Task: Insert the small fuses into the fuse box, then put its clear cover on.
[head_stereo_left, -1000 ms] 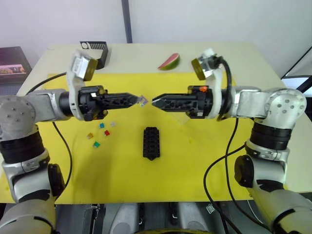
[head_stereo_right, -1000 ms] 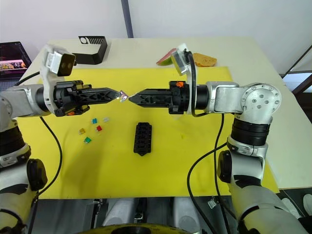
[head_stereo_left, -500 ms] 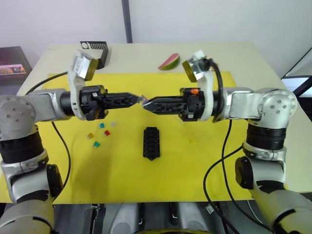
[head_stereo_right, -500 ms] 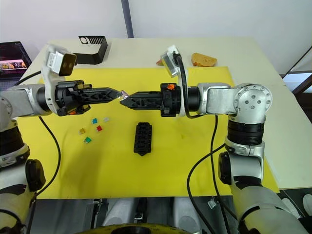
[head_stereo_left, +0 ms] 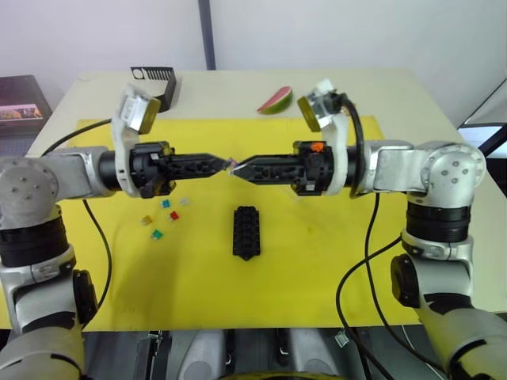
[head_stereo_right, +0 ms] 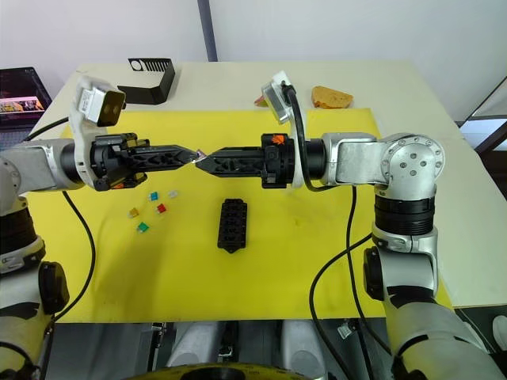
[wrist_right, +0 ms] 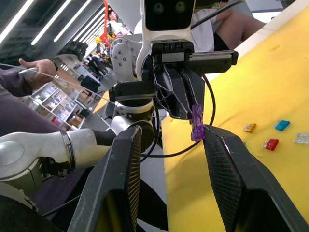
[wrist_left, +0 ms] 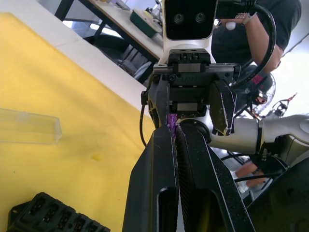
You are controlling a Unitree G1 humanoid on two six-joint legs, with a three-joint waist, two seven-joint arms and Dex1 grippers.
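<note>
Change: my right gripper (wrist_right: 193, 126) has closed the gap over the last second; its tips now meet my left gripper (head_stereo_left: 225, 164) above the yellow mat (head_stereo_left: 317, 261), where earlier a clear space lay between them.
Left gripper: fingers pinched shut on the purple fuse (wrist_right: 196, 122), holding it in the air.
Right gripper: fingers spread wide, one finger (wrist_right: 227, 169) just beside the fuse, not yet clamped on it.
Key relation: the fuse stands upright at my left fingertips, directly ahead of my right gripper and between its open fingers; the two grippers point at each other along one line. I judge this a hand-over, so the right only has to close.
Fuse box (head_stereo_left: 246, 231): on the mat below the meeting point, long axis running away from me.
Loose fuses (head_stereo_left: 164, 214): scattered on the mat under my left arm.
Clear cover (wrist_left: 29, 126): lying on the mat near the fuse box.
</note>
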